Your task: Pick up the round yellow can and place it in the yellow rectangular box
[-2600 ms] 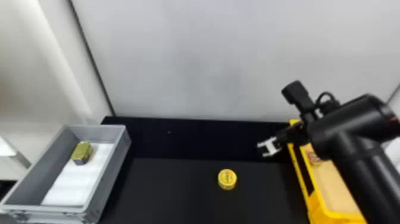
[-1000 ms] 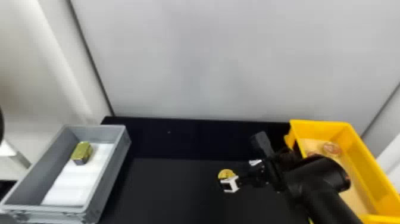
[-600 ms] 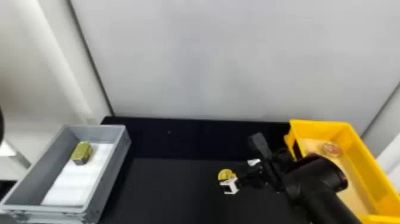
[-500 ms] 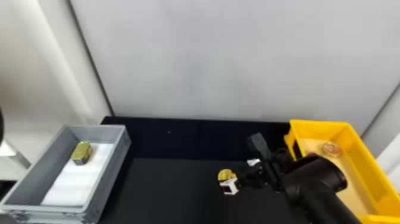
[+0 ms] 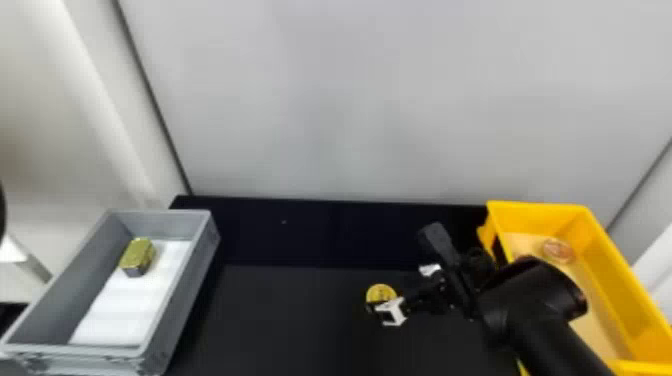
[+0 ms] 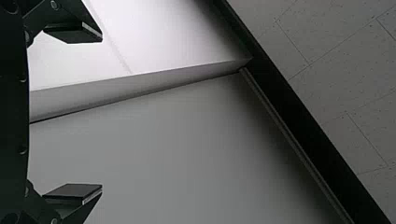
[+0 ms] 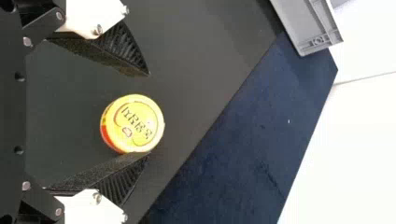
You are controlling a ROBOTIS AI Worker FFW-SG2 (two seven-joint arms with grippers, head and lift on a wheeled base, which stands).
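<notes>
Black table (image 5: 280,320); open right tool (image 5: 391,293) straddling round yellow can (image 7: 134,122); left tool (image 6: 102,112) open.

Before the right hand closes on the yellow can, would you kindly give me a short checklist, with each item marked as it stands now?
1. Can lid-up on the table: ok.
2. Can between the right hand's fingers: ok, though well off centre, close by one finger.
3. Can gripped: not ok, a clear gap shows to the other finger.
4. Fingers low enough for a firm hold: cannot tell.
5. Space in the yellow box: ok, bare floor shows near a small round item.
6. Left hand empty: ok.
</notes>
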